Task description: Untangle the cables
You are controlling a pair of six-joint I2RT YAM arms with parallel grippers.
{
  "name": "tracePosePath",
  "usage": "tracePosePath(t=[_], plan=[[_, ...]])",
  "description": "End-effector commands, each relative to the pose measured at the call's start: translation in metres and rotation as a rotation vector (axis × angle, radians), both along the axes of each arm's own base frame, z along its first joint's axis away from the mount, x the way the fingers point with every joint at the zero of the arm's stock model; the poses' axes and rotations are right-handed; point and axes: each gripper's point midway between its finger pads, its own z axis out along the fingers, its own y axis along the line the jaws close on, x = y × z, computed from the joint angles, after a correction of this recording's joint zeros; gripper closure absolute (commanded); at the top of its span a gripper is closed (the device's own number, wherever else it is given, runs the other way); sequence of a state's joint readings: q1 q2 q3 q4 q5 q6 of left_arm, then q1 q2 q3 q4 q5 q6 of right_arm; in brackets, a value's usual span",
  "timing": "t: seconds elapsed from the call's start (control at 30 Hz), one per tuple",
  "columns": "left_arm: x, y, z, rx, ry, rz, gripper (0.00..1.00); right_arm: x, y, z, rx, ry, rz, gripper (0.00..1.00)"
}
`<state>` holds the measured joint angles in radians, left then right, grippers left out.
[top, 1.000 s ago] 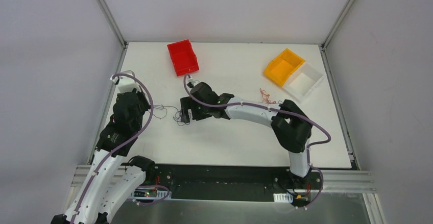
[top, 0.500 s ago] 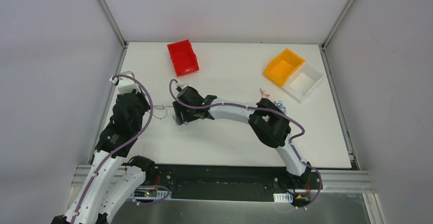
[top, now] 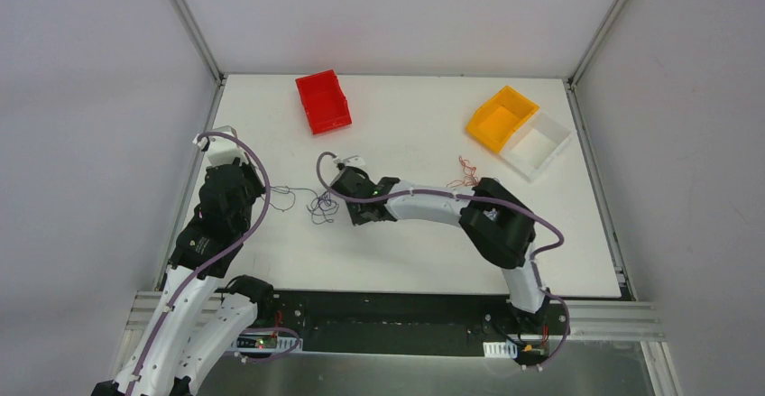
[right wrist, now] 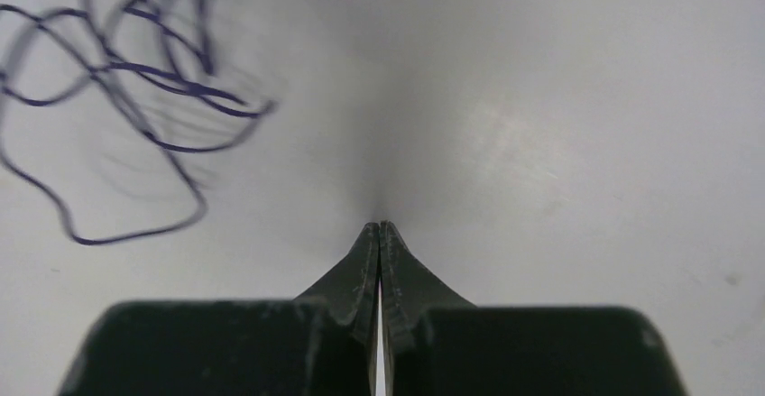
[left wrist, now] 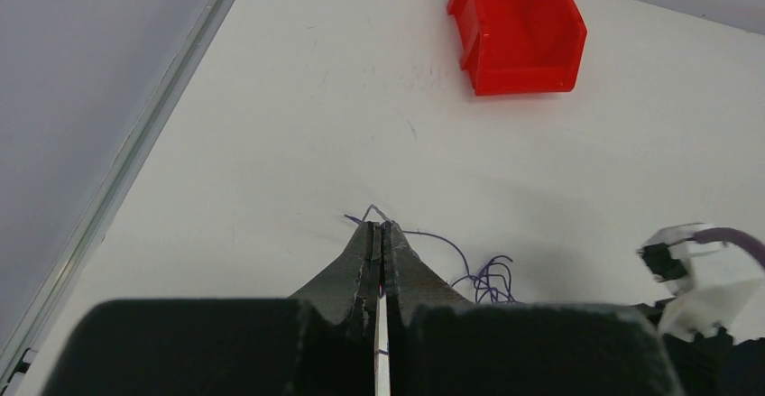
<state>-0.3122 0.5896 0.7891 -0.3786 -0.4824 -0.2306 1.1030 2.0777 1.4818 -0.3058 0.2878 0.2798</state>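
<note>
A thin purple cable (top: 320,205) lies in a loose tangle on the white table (top: 406,252), with one strand running left to my left gripper (top: 269,188). In the left wrist view that gripper (left wrist: 381,226) is shut on the purple cable (left wrist: 487,279), which pokes out at both sides of the tips. My right gripper (top: 354,216) is just right of the tangle, tips down at the table. In its own view the right gripper (right wrist: 380,226) is shut on nothing, with the purple loops (right wrist: 135,80) at upper left. A small red cable (top: 467,170) lies further right, behind the right arm.
A red bin (top: 323,100) stands at the back, also seen in the left wrist view (left wrist: 519,31). A yellow bin (top: 502,116) and a white bin (top: 539,143) sit at the back right. The table's left rail (left wrist: 135,152) runs close beside the left arm.
My right gripper has gone from open to shut and moved right, off the purple tangle, which now lies uncovered. The left arm has kept still, holding its strand.
</note>
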Motion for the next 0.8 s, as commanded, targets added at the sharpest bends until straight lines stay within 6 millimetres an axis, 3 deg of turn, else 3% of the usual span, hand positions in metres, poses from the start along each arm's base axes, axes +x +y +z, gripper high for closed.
tracePosePath(t=[0.0, 0.17, 0.23, 0.27, 0.3, 0.37, 0.4, 0.53, 0.63, 0.77], plan=[[0.003, 0.007, 0.010, -0.011, -0.043, 0.041, 1.00, 0.017, -0.066, 0.033, 0.012, -0.010, -0.164, 1.00], [0.003, 0.008, 0.009, -0.009, -0.040, 0.046, 1.00, 0.029, -0.147, 0.042, 0.044, 0.027, -0.333, 1.00], [0.003, 0.008, 0.009, -0.007, -0.039, 0.047, 1.00, 0.031, -0.167, 0.052, 0.089, 0.029, -0.347, 1.00], [0.003, 0.008, 0.009, -0.008, -0.040, 0.045, 1.00, 0.032, -0.171, 0.055, 0.104, 0.018, -0.335, 0.97], [0.004, 0.007, 0.009, -0.007, -0.039, 0.045, 1.00, 0.031, -0.172, 0.057, 0.111, 0.009, -0.320, 0.78], [0.004, 0.008, 0.009, -0.008, -0.041, 0.047, 1.00, 0.028, -0.157, 0.063, 0.162, 0.017, -0.259, 0.44], [0.004, 0.008, 0.009, -0.005, -0.039, 0.048, 1.00, 0.026, -0.148, 0.066, 0.176, 0.019, -0.233, 0.38], [0.003, 0.010, 0.009, -0.002, -0.040, 0.054, 1.00, 0.020, -0.094, 0.076, 0.185, -0.019, -0.102, 0.32], [0.002, 0.010, 0.009, -0.002, -0.042, 0.054, 1.00, 0.018, -0.042, 0.089, 0.228, -0.052, 0.007, 0.29], [0.003, 0.009, 0.009, -0.005, -0.043, 0.051, 1.00, 0.009, 0.014, 0.088, 0.270, -0.106, 0.158, 0.28]])
